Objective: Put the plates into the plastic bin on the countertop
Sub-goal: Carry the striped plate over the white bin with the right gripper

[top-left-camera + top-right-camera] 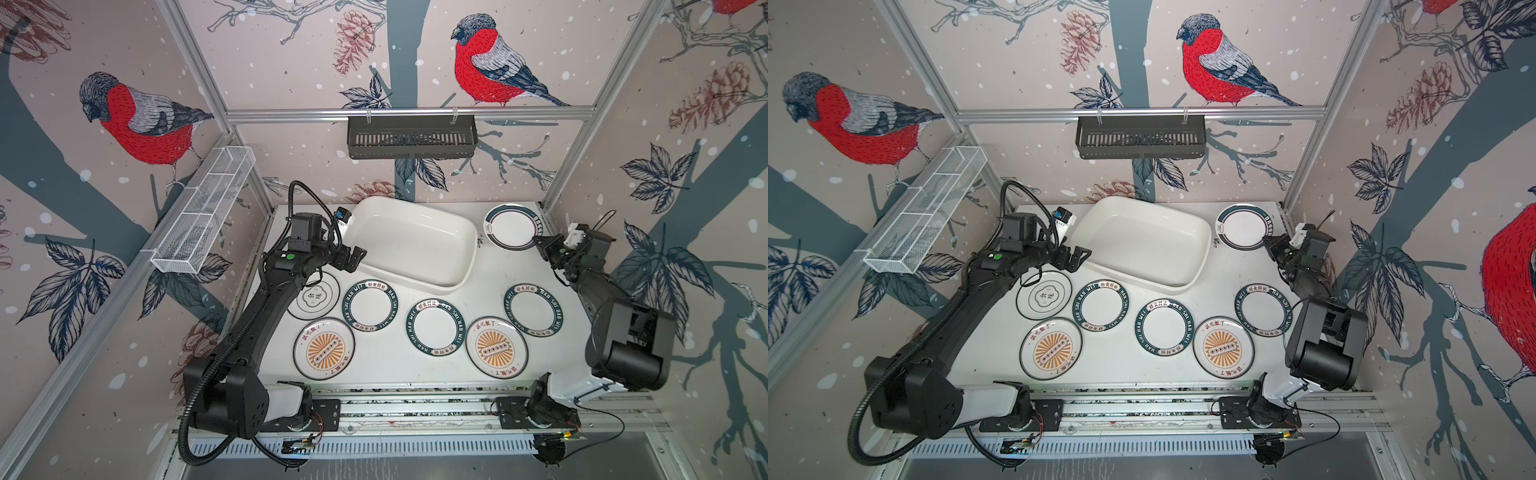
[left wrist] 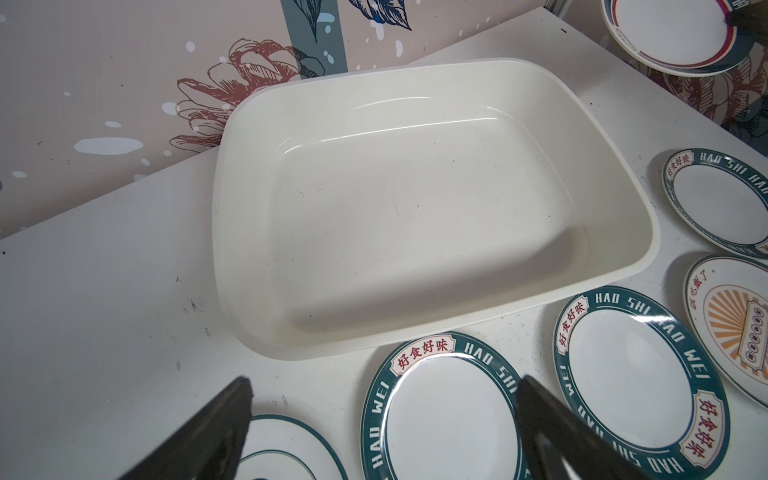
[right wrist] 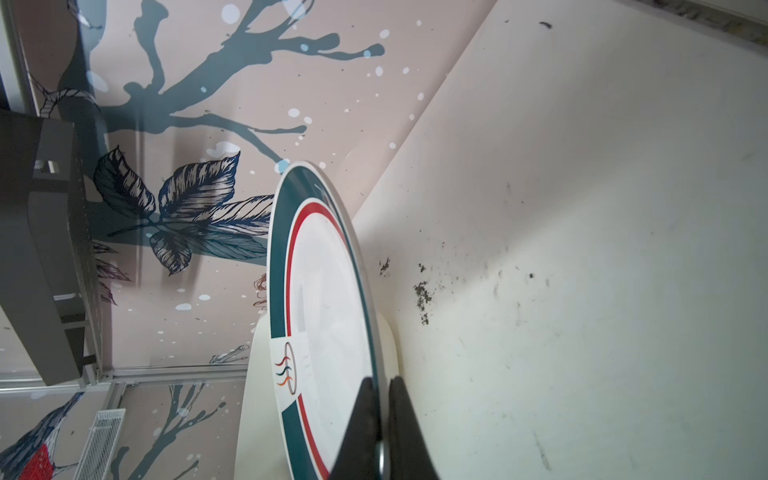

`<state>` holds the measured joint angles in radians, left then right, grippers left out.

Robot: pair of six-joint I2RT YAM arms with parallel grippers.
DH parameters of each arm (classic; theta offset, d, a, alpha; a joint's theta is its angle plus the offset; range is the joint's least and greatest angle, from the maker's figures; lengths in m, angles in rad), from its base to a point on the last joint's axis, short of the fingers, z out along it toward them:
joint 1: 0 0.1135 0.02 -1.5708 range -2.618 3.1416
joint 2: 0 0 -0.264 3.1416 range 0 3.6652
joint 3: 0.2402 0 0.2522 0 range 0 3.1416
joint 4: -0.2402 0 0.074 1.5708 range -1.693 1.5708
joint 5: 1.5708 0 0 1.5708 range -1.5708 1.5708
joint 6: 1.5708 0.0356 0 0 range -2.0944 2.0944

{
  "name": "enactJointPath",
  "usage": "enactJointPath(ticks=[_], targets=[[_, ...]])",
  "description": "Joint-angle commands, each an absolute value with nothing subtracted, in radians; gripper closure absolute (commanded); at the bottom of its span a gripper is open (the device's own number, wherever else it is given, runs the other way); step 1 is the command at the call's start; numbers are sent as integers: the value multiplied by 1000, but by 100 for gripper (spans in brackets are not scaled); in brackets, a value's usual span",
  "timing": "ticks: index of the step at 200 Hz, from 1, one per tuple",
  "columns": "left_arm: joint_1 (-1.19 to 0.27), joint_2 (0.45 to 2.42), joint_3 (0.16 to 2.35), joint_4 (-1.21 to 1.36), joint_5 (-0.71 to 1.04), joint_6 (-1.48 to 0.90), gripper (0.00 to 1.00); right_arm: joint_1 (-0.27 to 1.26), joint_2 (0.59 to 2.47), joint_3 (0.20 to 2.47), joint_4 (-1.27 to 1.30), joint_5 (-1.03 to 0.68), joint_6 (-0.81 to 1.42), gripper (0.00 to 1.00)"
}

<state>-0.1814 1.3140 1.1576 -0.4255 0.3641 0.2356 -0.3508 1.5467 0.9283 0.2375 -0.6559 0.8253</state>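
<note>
1. In both top views the plastic bin (image 1: pixel 411 241) sits at upper centre of the worktop (image 1: pixel 395 365). Six plates (image 1: pixel 435 327) lie flat across the lower half. The left pincer (image 1: pixel 354 258) hangs wide open just beside the bin's left wall. At upper right, the right pincer (image 1: pixel 536 240) is clamped on the rim of a seventh plate (image 1: pixel 509 226), near the bin.
2. Left wrist view: the left pincer (image 2: pixel 382 381) is spread wide, holding nothing, with the plastic bin (image 2: pixel 395 208) beyond it.
3. Right wrist view: the right pincer (image 3: pixel 381 382) pinches the seventh plate (image 3: pixel 328 291) by its green-and-red rim.

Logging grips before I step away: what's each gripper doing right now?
Left gripper: open, holding nothing.
Right gripper: shut on the rim of the green-banded plate.
</note>
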Motion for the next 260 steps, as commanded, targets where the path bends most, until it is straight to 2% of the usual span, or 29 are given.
enactJointPath(ticks=[1, 73, 144, 195, 260], targets=[[-181, 1307, 1148, -387, 345, 220, 2, -290, 1509, 964, 158, -608, 775, 96], [-182, 1305, 1173, -439, 339, 218, 2, 52, 1550, 1088, 144, -478, 811, 95], [-183, 1281, 1180, -410, 331, 203, 3, 324, 1806, 1287, 206, -389, 873, 95], [-182, 1281, 1197, -420, 363, 189, 3, 414, 2015, 1436, 246, -329, 939, 95], [-182, 1278, 1191, -421, 409, 183, 3, 467, 2228, 1623, 264, -352, 1012, 95]])
